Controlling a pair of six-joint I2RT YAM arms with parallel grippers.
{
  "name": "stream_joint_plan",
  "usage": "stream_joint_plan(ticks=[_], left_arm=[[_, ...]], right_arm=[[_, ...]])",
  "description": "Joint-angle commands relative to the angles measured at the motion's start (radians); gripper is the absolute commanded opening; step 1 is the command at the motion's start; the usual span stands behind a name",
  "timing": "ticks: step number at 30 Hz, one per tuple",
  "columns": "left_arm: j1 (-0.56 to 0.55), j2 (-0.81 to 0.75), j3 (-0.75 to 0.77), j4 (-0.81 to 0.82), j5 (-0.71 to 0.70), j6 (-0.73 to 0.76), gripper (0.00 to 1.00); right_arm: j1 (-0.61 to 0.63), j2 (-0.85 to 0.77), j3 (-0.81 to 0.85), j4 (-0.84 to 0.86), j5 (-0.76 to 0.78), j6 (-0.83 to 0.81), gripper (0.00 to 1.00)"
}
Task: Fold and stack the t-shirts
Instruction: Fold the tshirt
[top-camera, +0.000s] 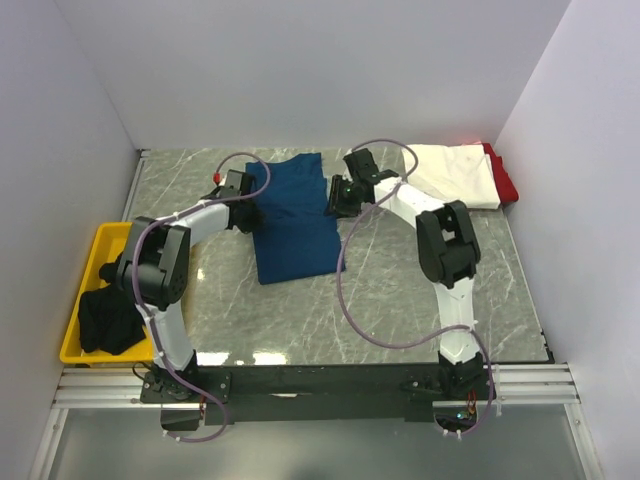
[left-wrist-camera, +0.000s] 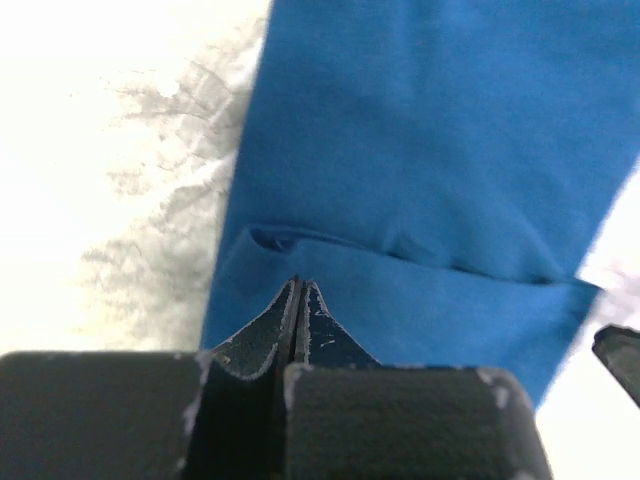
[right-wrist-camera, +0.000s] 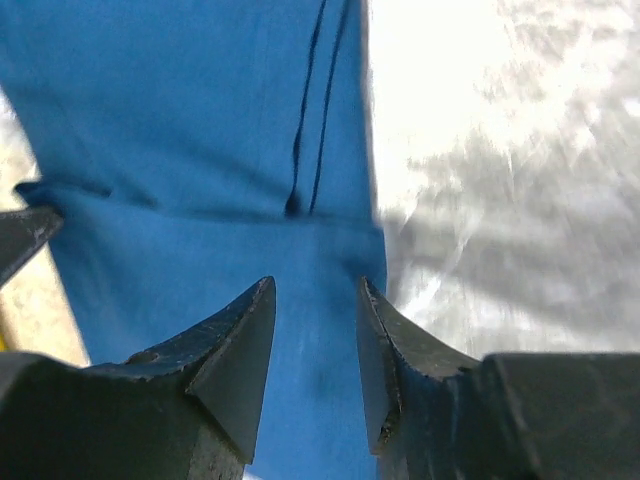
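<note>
A navy-blue t-shirt (top-camera: 296, 228) lies folded into a long panel mid-table. My left gripper (top-camera: 251, 208) rests at its left edge, and in the left wrist view it (left-wrist-camera: 300, 287) is shut over the blue cloth (left-wrist-camera: 430, 130) with nothing visible between the fingers. At the shirt's right edge my right gripper (top-camera: 338, 200) is open, and in the right wrist view it (right-wrist-camera: 315, 290) hovers over the blue cloth (right-wrist-camera: 180, 130) by a fold line. A white t-shirt (top-camera: 455, 175) lies on a red one (top-camera: 505, 180) at the back right. Black cloth lies in a bin.
The yellow bin (top-camera: 100, 243) holding the black cloth stands at the table's left edge. The marble table (top-camera: 400, 290) is enclosed by white walls on three sides. Both arms reach inward over the table's middle, and purple cables loop from them.
</note>
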Motion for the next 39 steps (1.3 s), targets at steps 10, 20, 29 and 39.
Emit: stream_joint_plan(ticks=[10, 20, 29, 39], left_arm=[[-0.040, -0.241, -0.127, 0.070, 0.051, -0.028, 0.01], [-0.085, -0.296, -0.335, 0.153, 0.051, -0.072, 0.01], [-0.088, -0.487, -0.471, 0.141, 0.045, -0.091, 0.01], [-0.099, -0.688, -0.649, 0.130, 0.041, -0.120, 0.19]], right_arm=[[0.088, -0.218, -0.207, 0.132, 0.057, 0.035, 0.45], [0.059, -0.086, -0.251, 0.120, 0.079, 0.060, 0.38], [0.043, -0.161, -0.315, 0.138, 0.036, 0.060, 0.38], [0.042, -0.436, -0.582, 0.241, 0.020, 0.092, 0.50]])
